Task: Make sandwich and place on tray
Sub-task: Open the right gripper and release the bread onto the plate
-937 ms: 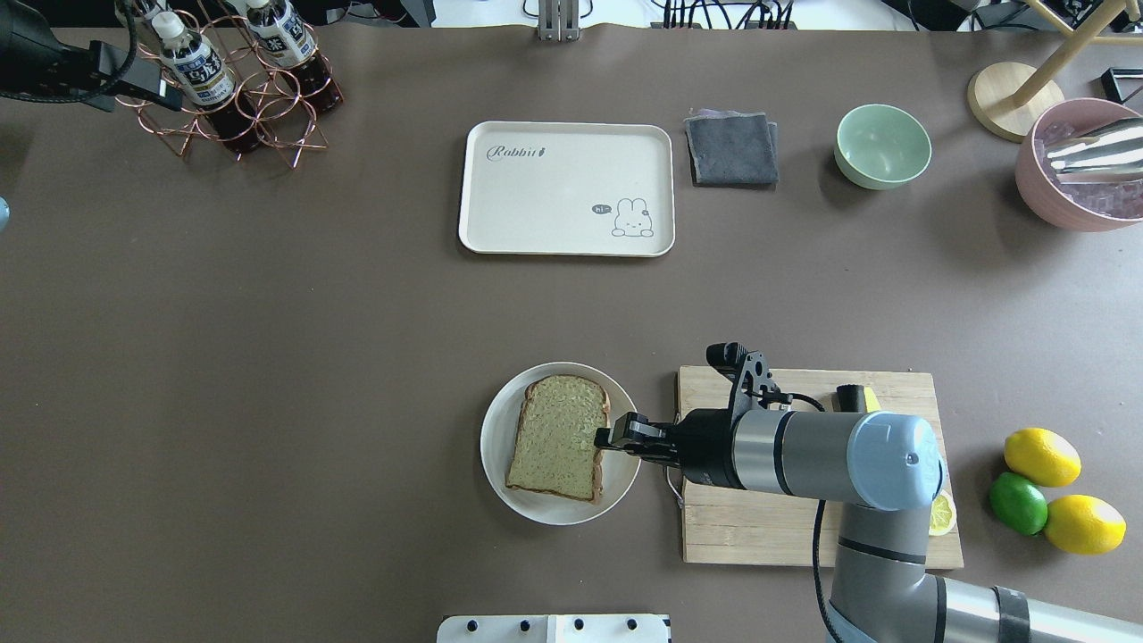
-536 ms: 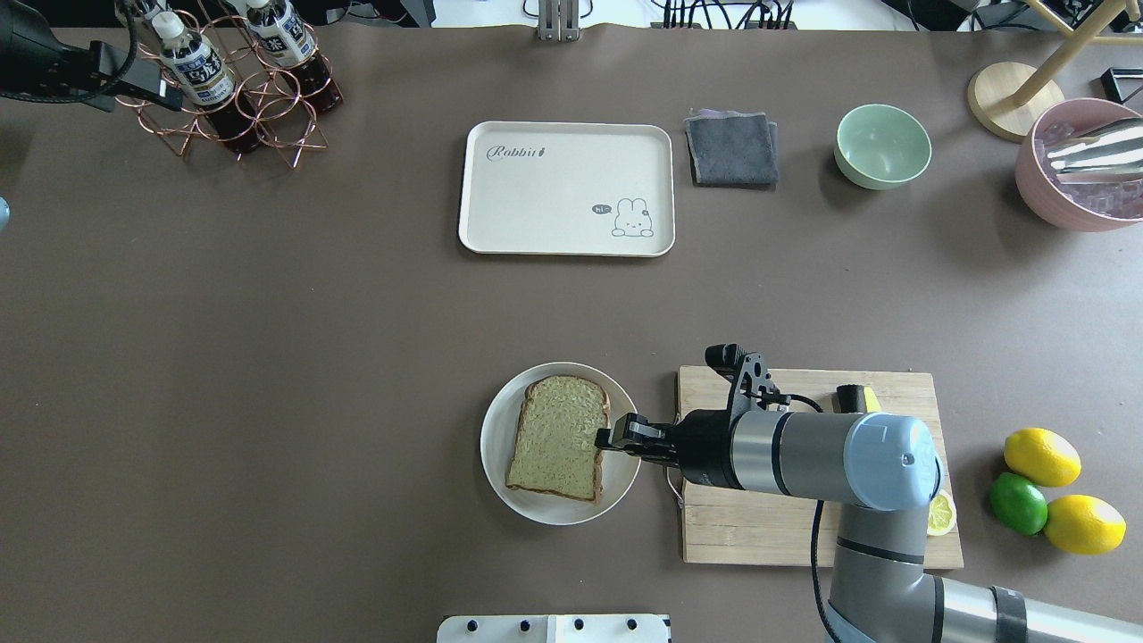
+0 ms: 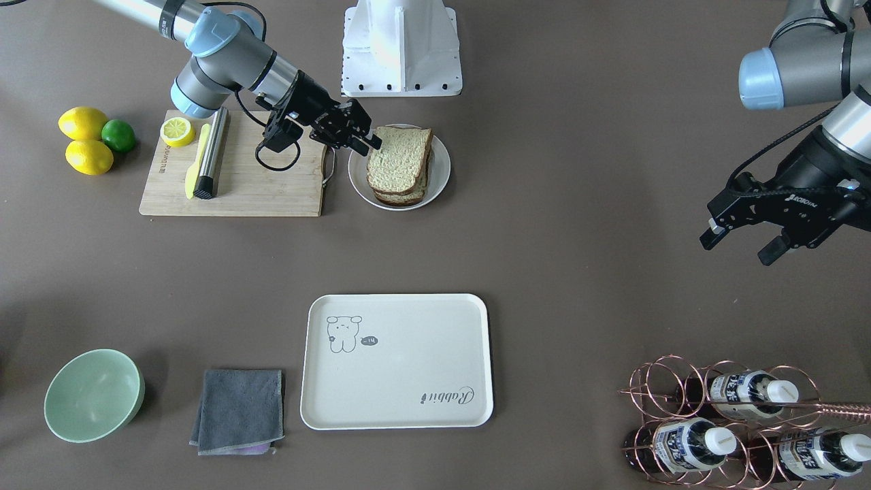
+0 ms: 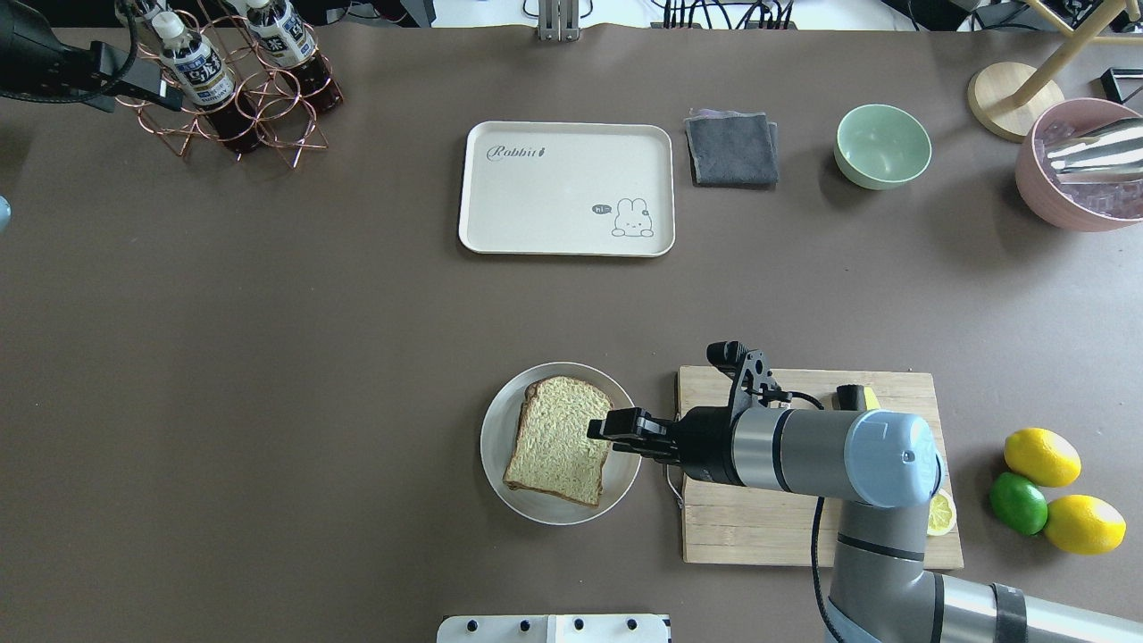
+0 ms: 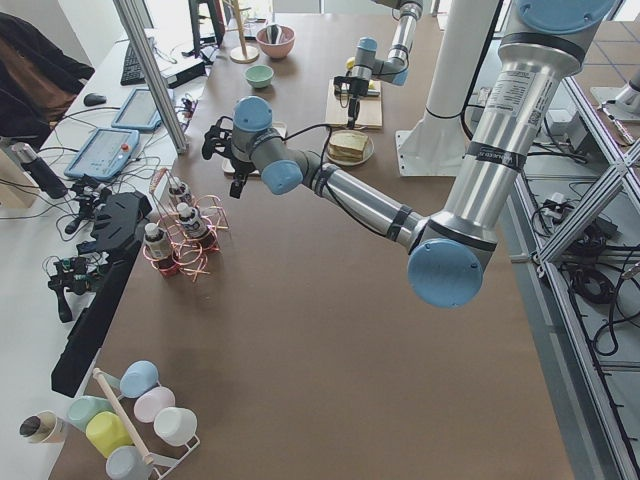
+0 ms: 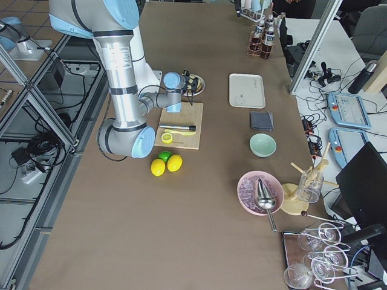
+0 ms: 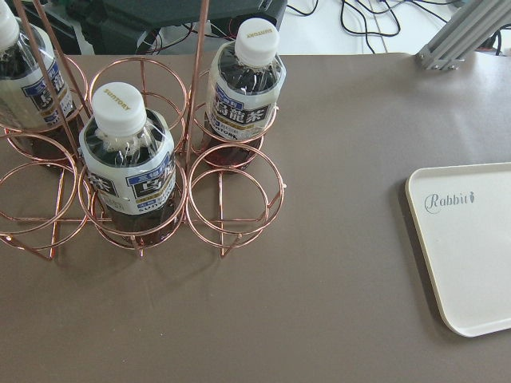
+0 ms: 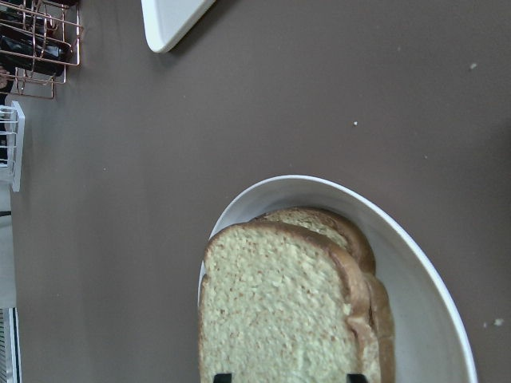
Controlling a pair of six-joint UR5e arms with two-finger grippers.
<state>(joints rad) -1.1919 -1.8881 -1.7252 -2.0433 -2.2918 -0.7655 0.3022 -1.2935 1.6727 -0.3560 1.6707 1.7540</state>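
The sandwich lies on a white plate at the table's near middle. Only its pale, brown-crusted bread shows, and the egg is hidden. My right gripper reaches in level from the right. It is opening at the sandwich's right edge. In the right wrist view the bread fills the space between the fingertips. The cream tray lies bare at the far middle. My left gripper hangs open and empty near the bottle rack.
A wooden cutting board with a knife and a lemon half lies under my right arm. Lemons and a lime sit to its right. A grey cloth, a green bowl and a pink bowl stand far right. The copper bottle rack stands far left.
My right gripper has begun to open at the sandwich's edge, and the sandwich still lies on the plate. The left arm has not moved.
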